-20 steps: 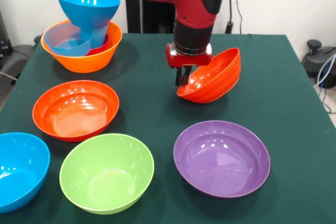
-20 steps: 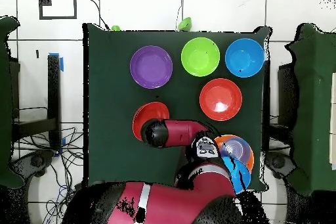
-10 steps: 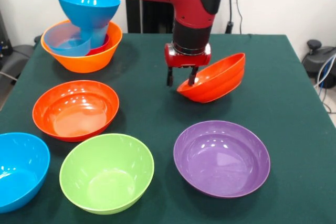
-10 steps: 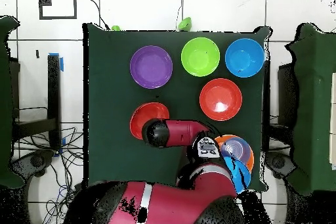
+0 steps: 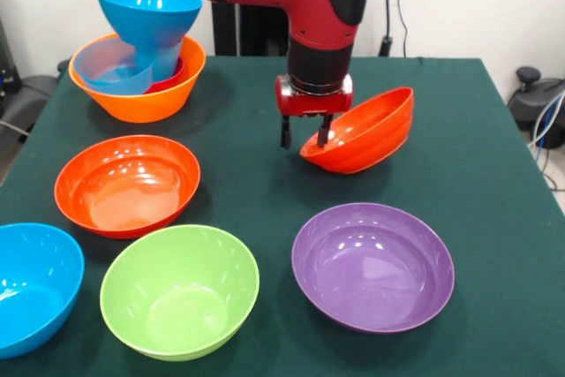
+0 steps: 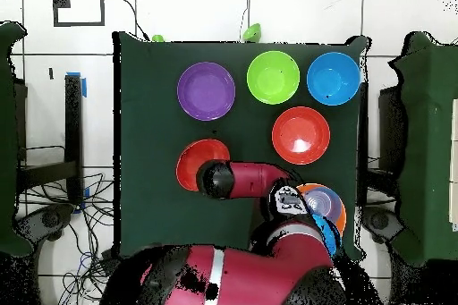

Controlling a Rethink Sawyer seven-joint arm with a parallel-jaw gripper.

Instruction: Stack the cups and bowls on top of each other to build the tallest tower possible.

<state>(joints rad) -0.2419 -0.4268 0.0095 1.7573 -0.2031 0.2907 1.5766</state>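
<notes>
Dark green cloth covers the bench (image 5: 459, 130), with a pale wall behind it. On the cloth the red and black arm's gripper (image 5: 304, 134) hangs with its two fingers spread apart and empty, one finger just inside the near rim of a glossy red-orange plastic bowl (image 5: 362, 132) that sits tilted, its far rim lifted. At the far corner a wide orange plastic bowl (image 5: 146, 94) holds a light-blue tumbler cup (image 5: 110, 68), a sliver of a small red cup (image 5: 169, 79), and a blue plastic bowl (image 5: 148, 13) perched up on top. A second red-orange bowl (image 5: 126, 183), a lime green bowl (image 5: 179, 290), another blue bowl (image 5: 33, 287) and a purple bowl (image 5: 372, 264) lie loose.

The tilted bowl looks unsettled; if the finger drags on the rim as the arm lifts, it may rock or flip. A pinch on the thin, slick wall could also slip. The perched blue bowl looks off-centre, so further weight may topple that stack.
</notes>
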